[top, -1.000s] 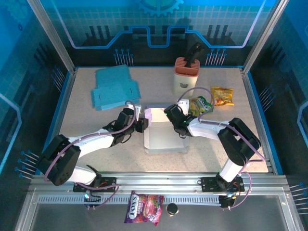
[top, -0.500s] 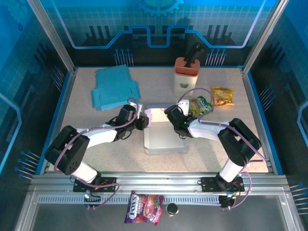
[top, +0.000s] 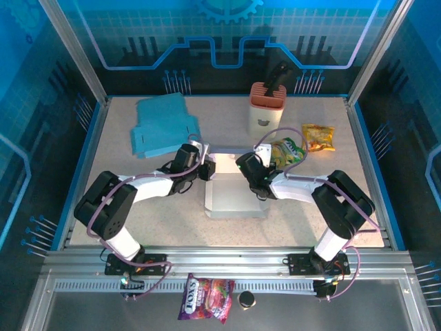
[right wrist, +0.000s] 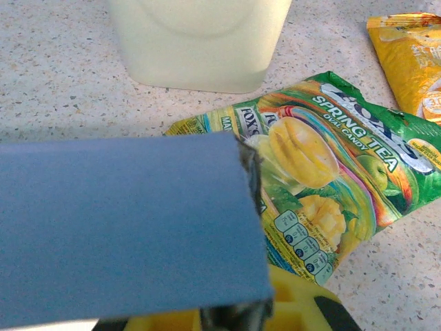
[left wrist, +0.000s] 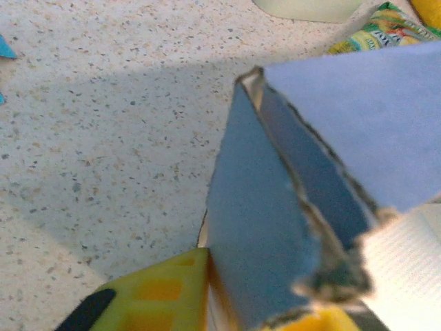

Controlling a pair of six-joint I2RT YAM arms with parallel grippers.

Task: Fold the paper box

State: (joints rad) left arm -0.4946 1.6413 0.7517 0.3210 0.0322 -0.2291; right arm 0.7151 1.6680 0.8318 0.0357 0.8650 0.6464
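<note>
The paper box (top: 234, 196) sat mid-table (top: 138, 207) with its back wall running side to side, the left gripper (top: 204, 167) still closing on its left end and the right gripper (top: 243, 164) pinched shut on its right end.

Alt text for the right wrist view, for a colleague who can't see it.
A blue flap of the paper box covers the lower left, over the yellow fingers. Beyond it on the speckled table are a green Spring Tea candy bag, a pale container and a yellow packet.
</note>
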